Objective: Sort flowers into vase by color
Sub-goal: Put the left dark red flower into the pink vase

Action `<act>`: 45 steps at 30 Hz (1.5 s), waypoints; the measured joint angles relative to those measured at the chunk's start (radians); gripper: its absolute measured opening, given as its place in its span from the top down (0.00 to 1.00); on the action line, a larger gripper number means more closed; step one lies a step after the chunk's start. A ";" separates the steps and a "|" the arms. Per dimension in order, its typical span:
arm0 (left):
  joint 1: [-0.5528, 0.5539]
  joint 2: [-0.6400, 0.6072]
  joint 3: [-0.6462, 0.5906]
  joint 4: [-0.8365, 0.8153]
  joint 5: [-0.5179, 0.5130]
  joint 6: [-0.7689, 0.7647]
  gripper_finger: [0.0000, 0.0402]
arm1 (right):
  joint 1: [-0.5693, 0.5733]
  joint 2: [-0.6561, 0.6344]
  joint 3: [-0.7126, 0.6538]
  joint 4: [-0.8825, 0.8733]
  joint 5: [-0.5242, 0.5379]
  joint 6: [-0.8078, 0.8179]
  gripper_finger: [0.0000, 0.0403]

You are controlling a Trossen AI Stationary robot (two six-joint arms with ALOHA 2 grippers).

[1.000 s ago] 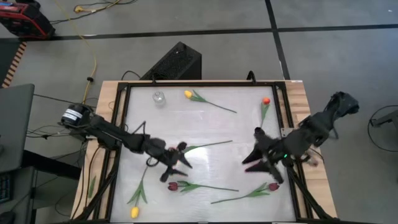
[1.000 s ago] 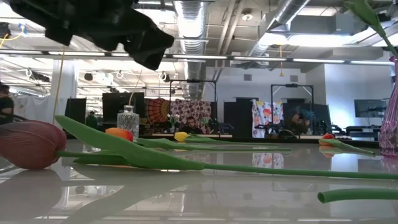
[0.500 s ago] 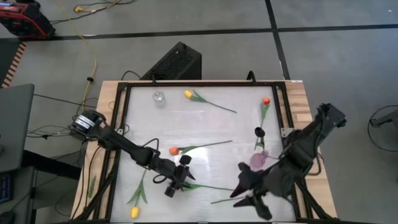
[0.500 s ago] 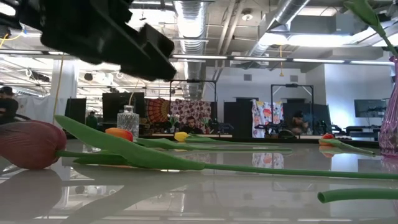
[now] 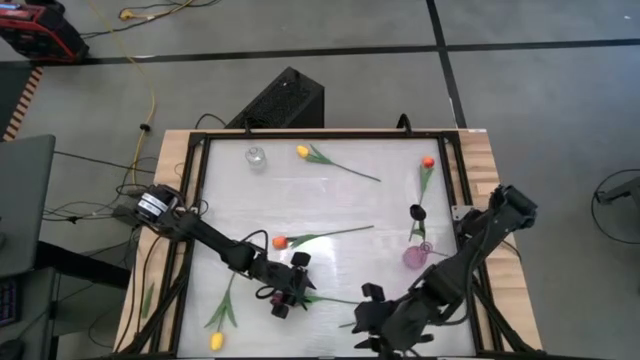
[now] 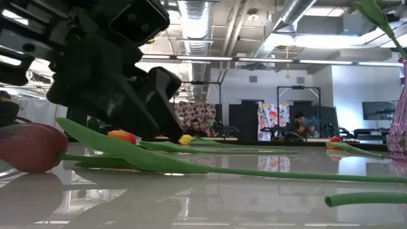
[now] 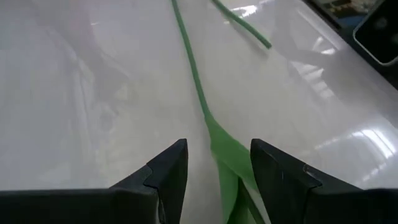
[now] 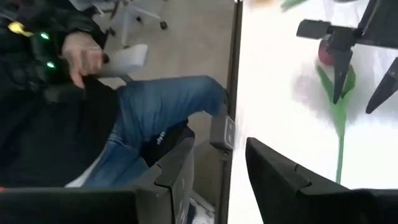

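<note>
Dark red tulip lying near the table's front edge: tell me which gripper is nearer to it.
Left. The left gripper hangs open right over the dark red tulip, fingers astride its stem. The right gripper is open too, off to the side by the front edge.

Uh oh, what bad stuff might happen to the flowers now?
The left gripper hangs over the dark red tulip with open jaws beside its green stem, so it might pinch a leaf and miss the stem. The right gripper sits close by at the table's near edge, so the two arms might bump. The purple vase stands near the right arm and might tip.
</note>
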 joint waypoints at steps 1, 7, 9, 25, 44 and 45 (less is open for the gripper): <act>0.000 0.008 0.001 0.019 -0.006 -0.002 0.59 | -0.003 0.012 0.000 -0.001 0.000 0.000 0.58; 0.000 0.018 0.003 0.064 -0.014 0.024 0.59 | -0.049 0.096 0.000 -0.045 0.001 -0.006 0.58; 0.000 0.017 0.003 0.057 -0.022 0.028 0.59 | -0.071 0.125 0.000 -0.042 0.002 -0.017 0.58; 0.001 -0.250 -0.006 -0.351 -0.170 0.046 0.59 | -0.223 0.256 -0.001 -0.038 0.037 -0.050 0.58; -0.063 -0.791 -0.481 -0.002 -0.213 -0.012 0.59 | -0.220 0.421 -0.002 -0.025 0.111 -0.040 0.58; -0.065 -0.804 -0.491 -0.006 -0.214 -0.019 0.59 | -0.220 0.423 -0.002 -0.030 0.113 -0.036 0.58</act>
